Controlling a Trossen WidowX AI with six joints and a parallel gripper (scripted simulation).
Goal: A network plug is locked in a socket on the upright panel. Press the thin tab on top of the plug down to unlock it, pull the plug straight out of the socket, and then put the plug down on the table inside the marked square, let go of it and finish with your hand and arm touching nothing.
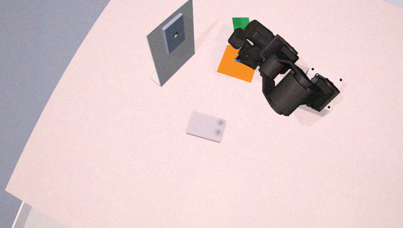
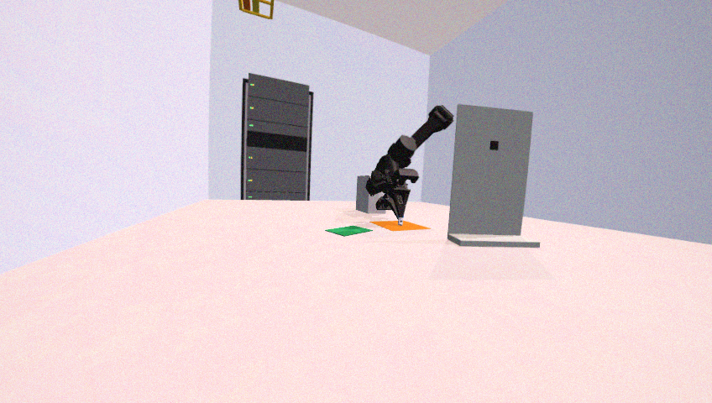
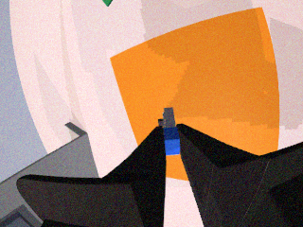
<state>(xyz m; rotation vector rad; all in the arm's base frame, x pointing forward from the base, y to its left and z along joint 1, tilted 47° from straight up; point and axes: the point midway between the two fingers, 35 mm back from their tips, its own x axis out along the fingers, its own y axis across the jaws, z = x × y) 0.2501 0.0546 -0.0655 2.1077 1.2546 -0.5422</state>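
My gripper is shut on the network plug and points down at the orange square. The plug is blue with a grey front end. It is low over the orange square, within its outline in all three views; whether it touches the surface cannot be told. The upright panel stands apart from the plug. Its socket is empty.
A green square lies beside the orange one, partly under the arm in the top view. A pale flat block with two dark spots lies farther off. A server rack stands in the background.
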